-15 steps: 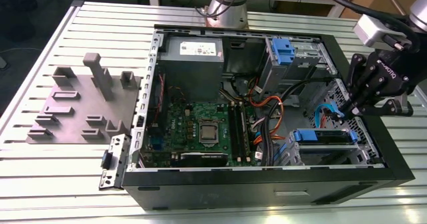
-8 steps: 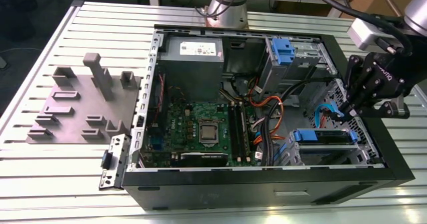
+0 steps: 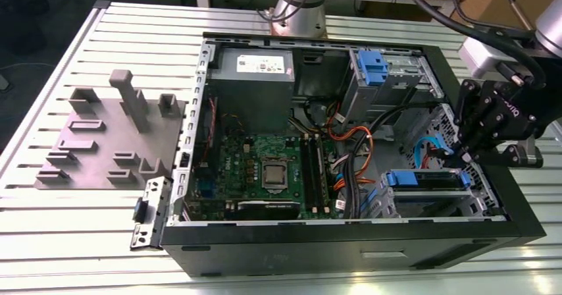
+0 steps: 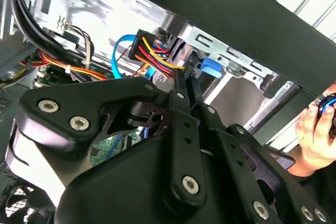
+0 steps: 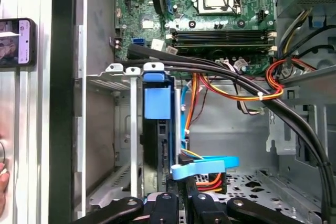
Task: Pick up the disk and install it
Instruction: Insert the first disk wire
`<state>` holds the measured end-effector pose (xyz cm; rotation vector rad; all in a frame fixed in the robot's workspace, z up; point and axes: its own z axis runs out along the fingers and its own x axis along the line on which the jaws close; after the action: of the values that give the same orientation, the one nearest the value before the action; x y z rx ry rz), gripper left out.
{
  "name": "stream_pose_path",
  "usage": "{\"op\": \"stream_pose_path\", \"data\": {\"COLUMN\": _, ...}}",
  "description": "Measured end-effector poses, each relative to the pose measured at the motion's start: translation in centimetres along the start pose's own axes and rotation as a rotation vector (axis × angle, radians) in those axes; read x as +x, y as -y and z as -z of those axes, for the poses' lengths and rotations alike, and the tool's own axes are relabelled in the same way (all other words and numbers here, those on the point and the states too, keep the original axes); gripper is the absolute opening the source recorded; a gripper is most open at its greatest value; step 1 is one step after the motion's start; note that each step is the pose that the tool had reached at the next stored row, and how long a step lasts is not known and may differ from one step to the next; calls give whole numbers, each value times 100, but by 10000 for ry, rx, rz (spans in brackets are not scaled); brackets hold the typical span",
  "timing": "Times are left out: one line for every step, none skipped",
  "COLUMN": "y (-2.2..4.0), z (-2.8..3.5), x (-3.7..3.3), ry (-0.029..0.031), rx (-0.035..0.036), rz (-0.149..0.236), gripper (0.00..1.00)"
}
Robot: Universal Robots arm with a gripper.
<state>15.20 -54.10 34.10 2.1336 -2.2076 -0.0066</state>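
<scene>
The case [image 3: 351,245] lay open on the table [image 3: 52,242]; the disk [image 3: 428,178] sat in its slot in a metal cage, in the corner of the case on the exterior view's right, near the front wall; in the first wrist view the disk [image 5: 157,103] stood on its edge between the cage walls, with its blue frame showing at the end; the gripper [image 4: 185,74] hung over that same corner, reaching into the case, right by the disk; in the second wrist view its two fingers [image 4: 178,108] were pulled close together, with just a thin slit between them, and they held the end of some cables there; their tips were just beside a black plug [image 4: 149,45] with yellow, red and black wires; a thin blue cable [image 4: 118,56] curved near the plug; the green board [image 3: 263,170] lay on the case floor, well apart from the gripper; a small blue latch [image 3: 373,68] sat on another cage at the far side of the case; a grey tray [image 3: 105,143] with blocks on it lay on the table beside the case, on the exterior view's left; a person's hand [image 4: 315,129] was outside the case wall
</scene>
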Motion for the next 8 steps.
{"op": "stream_pose_path", "data": {"y": -9, "z": -1, "x": 14, "ry": 8, "rx": 16, "rz": 0, "gripper": 16}}
{"op": "stream_pose_path", "data": {"y": -22, "z": -2, "x": 23, "ry": 14, "rx": 36, "rz": 3, "gripper": 16}}
{"op": "stream_pose_path", "data": {"y": -36, "z": -3, "x": 29, "ry": 23, "rx": 53, "rz": 7, "gripper": 16}}
{"op": "stream_pose_path", "data": {"y": -49, "z": -4, "x": 33, "ry": 34, "rx": 74, "rz": 12, "gripper": 16}}
{"op": "stream_pose_path", "data": {"y": -62, "z": -5, "x": 38, "ry": 46, "rx": 97, "rz": 17, "gripper": 16}}
{"op": "stream_pose_path", "data": {"y": -73, "z": -7, "x": 44, "ry": 53, "rx": 119, "rz": 23, "gripper": 16}}
{"op": "stream_pose_path", "data": {"y": -82, "z": -11, "x": 49, "ry": 57, "rx": 142, "rz": 34, "gripper": 16}}
{"op": "stream_pose_path", "data": {"y": -90, "z": -16, "x": 54, "ry": 58, "rx": 167, "rz": 46, "gripper": 16}}
